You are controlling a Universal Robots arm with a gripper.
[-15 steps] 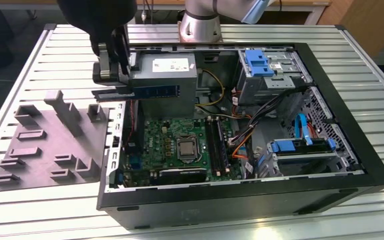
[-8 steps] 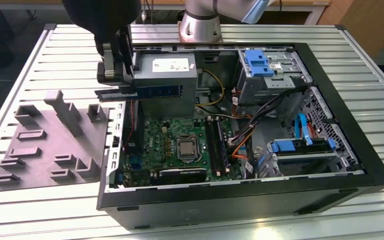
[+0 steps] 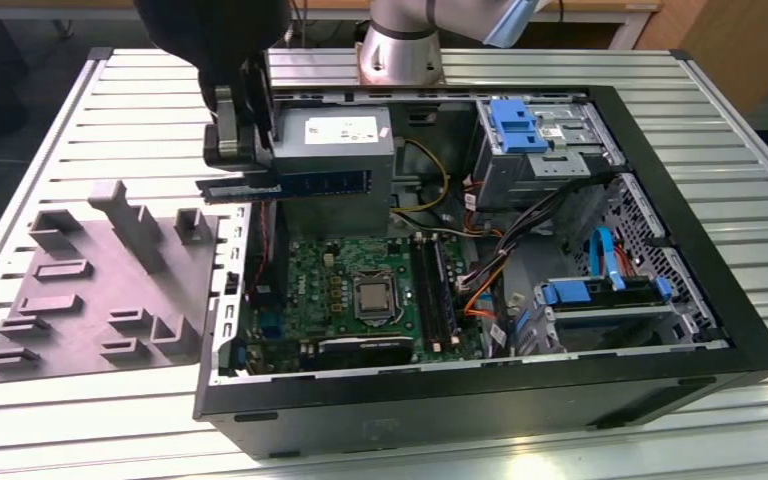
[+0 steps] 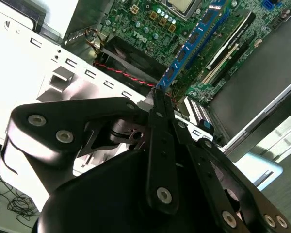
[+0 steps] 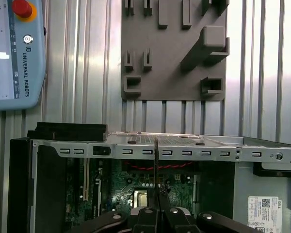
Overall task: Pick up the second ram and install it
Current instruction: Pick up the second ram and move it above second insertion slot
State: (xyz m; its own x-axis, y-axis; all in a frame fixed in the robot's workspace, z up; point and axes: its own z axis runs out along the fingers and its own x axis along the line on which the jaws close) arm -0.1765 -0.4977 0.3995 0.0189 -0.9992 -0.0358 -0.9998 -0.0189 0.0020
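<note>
The second ram (image 3: 315,184) is a long, flat, dark blue stick held level in the air above the open computer case (image 3: 704,300), over the case wall nearest the grey plate. My gripper (image 3: 256,178) is shut partway along it. In the second wrist view the ram (image 4: 194,41) sticks out from the closed fingertips of the gripper (image 4: 157,99) over the green motherboard (image 4: 145,24). Seen edge-on in the first wrist view, the ram (image 5: 156,165) is a thin dark line rising from the gripper (image 5: 157,201). The motherboard's long black slots (image 3: 430,285) lie below, towards the exterior view's right.
A grey moulded fixture plate (image 3: 104,290) lies on the slatted table at the exterior view's left, beside the case. A grey power supply (image 3: 333,135) sits just behind the held stick. Cables and blue drive bays (image 3: 584,290) crowd the case's right half. A teach pendant (image 5: 14,48) lies on the table.
</note>
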